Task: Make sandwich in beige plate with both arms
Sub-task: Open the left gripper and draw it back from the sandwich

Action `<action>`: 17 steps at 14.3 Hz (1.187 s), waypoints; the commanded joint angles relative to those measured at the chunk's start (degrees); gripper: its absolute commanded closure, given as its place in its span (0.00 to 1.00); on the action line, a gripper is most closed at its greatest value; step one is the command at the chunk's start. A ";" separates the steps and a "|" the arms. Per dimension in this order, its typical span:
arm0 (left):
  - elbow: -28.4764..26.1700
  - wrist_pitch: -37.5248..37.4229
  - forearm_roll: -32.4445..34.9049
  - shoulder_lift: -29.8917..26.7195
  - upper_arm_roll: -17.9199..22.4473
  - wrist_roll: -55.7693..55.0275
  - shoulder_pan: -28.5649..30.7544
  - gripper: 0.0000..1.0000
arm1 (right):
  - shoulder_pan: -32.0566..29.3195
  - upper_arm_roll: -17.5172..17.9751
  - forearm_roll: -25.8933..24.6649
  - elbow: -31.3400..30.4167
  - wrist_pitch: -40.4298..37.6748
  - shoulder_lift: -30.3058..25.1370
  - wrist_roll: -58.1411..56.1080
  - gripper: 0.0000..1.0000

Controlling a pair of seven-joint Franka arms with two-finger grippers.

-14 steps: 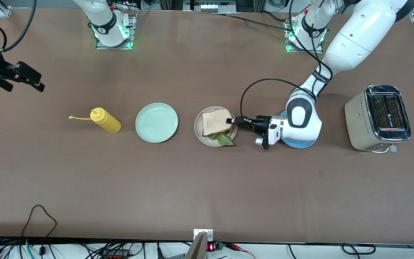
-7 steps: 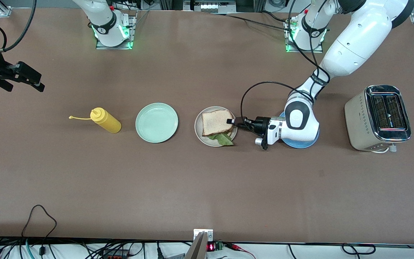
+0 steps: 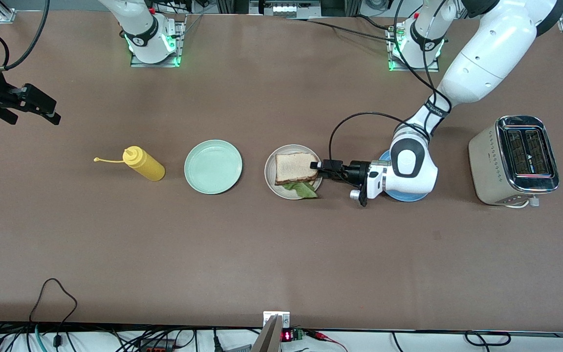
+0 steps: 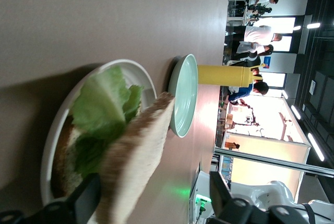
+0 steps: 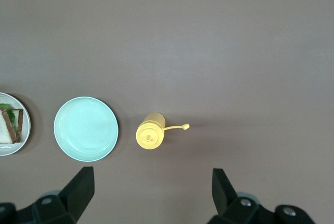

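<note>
- The sandwich (image 3: 294,171) lies on the beige plate (image 3: 273,183), mid-tabletop (image 3: 281,254).
- Left end effector (image 3: 318,168) is spread open at the top bread slice's edge.
- Right end effector (image 3: 42,108) waits open above the tabletop's right-arm end.

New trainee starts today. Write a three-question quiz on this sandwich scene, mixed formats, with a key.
1. True or false: the sandwich lies on the mint-green plate.
2. Which item stands closest to the right arm's end of the table?
A. toaster
B. yellow mustard bottle
C. blue plate
3. Fill in: the left gripper, at the edge of the beige plate, has its jaws ____, one on each side of the top bread slice.

Key
1. False; it lies on the beige plate.
2. B
3. open
</note>
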 commanded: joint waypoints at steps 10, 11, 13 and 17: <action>4.30 -12.23 38.02 -15.29 2.63 -19.60 3.49 0.00 | -0.68 0.33 0.86 0.98 -0.71 0.24 -0.60 0.00; 5.89 -14.43 42.42 -15.64 2.63 -23.02 3.66 0.00 | -0.68 0.33 0.86 0.98 -0.71 0.24 -0.60 0.00; 10.19 -19.79 53.31 -15.73 2.46 -31.71 3.58 0.00 | -0.68 0.33 0.86 0.98 -0.71 0.24 -0.60 0.00; 17.22 -30.95 67.47 -16.87 1.76 -42.11 3.13 0.00 | -0.68 0.33 0.86 0.98 -0.71 0.24 -0.69 0.00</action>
